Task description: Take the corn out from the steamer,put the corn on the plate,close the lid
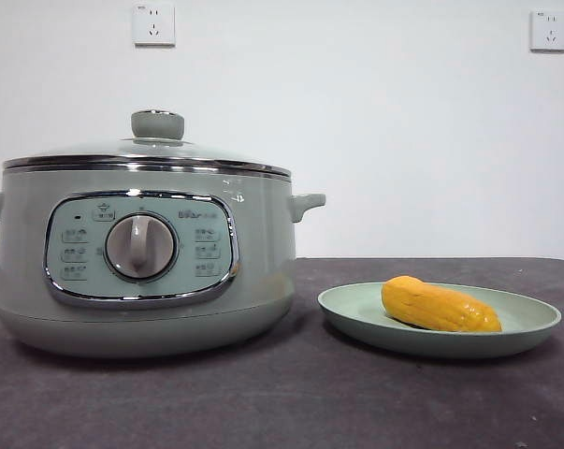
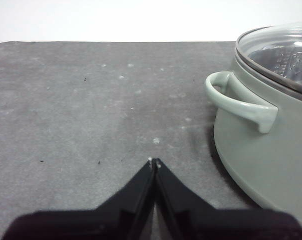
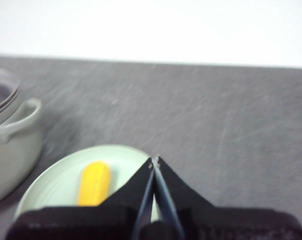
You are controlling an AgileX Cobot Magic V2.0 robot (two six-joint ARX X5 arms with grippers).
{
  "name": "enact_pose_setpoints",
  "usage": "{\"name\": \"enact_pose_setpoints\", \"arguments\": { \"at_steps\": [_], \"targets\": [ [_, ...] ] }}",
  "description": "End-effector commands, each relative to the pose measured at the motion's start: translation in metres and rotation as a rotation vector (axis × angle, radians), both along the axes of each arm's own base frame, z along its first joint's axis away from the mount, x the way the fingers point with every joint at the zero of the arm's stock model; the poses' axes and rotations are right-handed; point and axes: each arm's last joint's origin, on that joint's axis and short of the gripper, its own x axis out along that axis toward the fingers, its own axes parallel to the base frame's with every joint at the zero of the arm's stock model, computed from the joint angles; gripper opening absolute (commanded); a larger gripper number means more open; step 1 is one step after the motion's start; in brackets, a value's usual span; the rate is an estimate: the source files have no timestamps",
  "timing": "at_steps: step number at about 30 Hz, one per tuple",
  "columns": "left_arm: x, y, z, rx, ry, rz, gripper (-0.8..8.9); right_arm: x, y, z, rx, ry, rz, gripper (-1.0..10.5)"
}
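The pale grey-green steamer point(image 1: 141, 271) stands at the left with its glass lid point(image 1: 151, 150) resting on its rim. To its right the yellow-orange corn point(image 1: 439, 306) lies on the pale green plate point(image 1: 534, 323). My left gripper point(image 2: 154, 161) is shut and empty, over bare table beside the steamer's side handle point(image 2: 238, 102). My right gripper point(image 3: 155, 160) is shut and empty, just beyond the plate's edge point(image 3: 45, 182), with the corn point(image 3: 94, 182) lying apart from it. Neither arm shows in the front view.
A dark grey table point(image 1: 282, 402) carries everything. A white wall with two sockets point(image 1: 153, 23) point(image 1: 549, 30) stands behind.
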Motion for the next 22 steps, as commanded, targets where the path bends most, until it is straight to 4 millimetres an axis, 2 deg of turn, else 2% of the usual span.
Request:
{"name": "enact_pose_setpoints", "arguments": {
  "at_steps": [1,6,11,16,22],
  "targets": [
    [0.001,0.000,-0.005,-0.010,0.006,0.003,-0.03,-0.002,-0.007,-0.018,0.004,-0.044,-0.054,0.0],
    [0.001,0.000,-0.005,-0.010,0.006,0.003,-0.03,-0.004,-0.012,-0.049,0.006,-0.044,-0.111,0.0],
    [0.001,0.000,-0.005,-0.010,0.006,0.003,-0.03,-0.004,-0.013,-0.070,0.009,-0.013,-0.120,0.0],
    [0.001,0.000,-0.005,-0.010,0.006,0.003,-0.03,-0.008,-0.013,-0.077,0.012,0.045,-0.122,0.0],
    [0.001,0.000,-0.005,-0.010,0.006,0.003,-0.03,-0.009,-0.013,-0.075,0.057,0.030,-0.129,0.0]
  ]
}}
